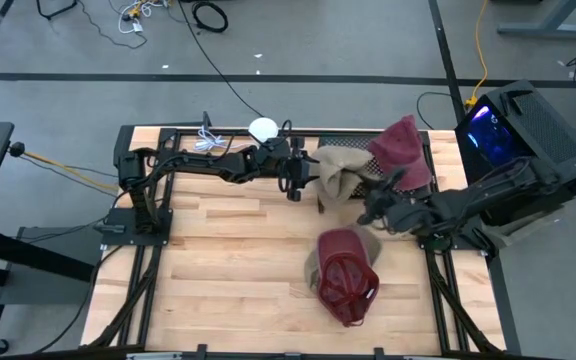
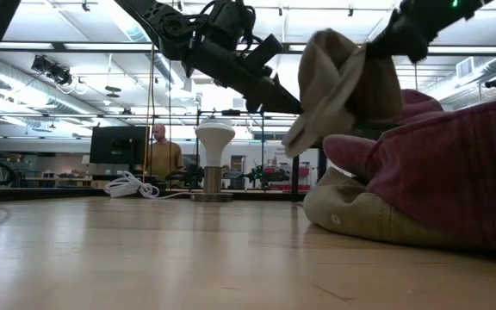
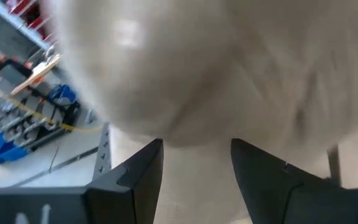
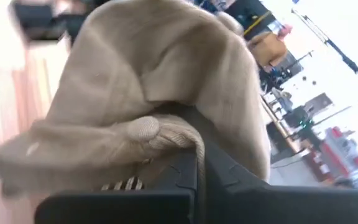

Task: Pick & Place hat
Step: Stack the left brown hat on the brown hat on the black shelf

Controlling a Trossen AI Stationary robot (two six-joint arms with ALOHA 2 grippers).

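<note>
A beige hat [image 1: 336, 170] is lifted off the table near its far edge, between the two arms; the low view shows the beige hat [image 2: 343, 86] hanging in the air. My right gripper [image 1: 370, 207] reaches in from the right and is shut on it. My left gripper [image 1: 296, 183] comes from the left, open, with its fingertips [image 3: 148, 155] right at the hat's crown [image 3: 216, 74]. A maroon cap [image 1: 348, 280] lies on another beige hat [image 2: 360, 211] on the table nearer the front. My right gripper [image 4: 194, 149] pinches a bunched, rolled edge [image 4: 151, 130] of the beige hat between its two fingers. Cloth is folded over the fingers, in more than one layer. The hat is lifted clear and sags below the hold. My left gripper [image 3: 194, 146] stands open against the hat; I cannot tell whether it touches.
Another maroon hat [image 1: 403, 150] sits at the far right of the table. A white mushroom-shaped stand [image 1: 263, 128] and a coiled white cable [image 2: 132, 185] are at the far edge. A person [image 2: 160, 151] stands in the room behind. Bare wood lies at the left and front.
</note>
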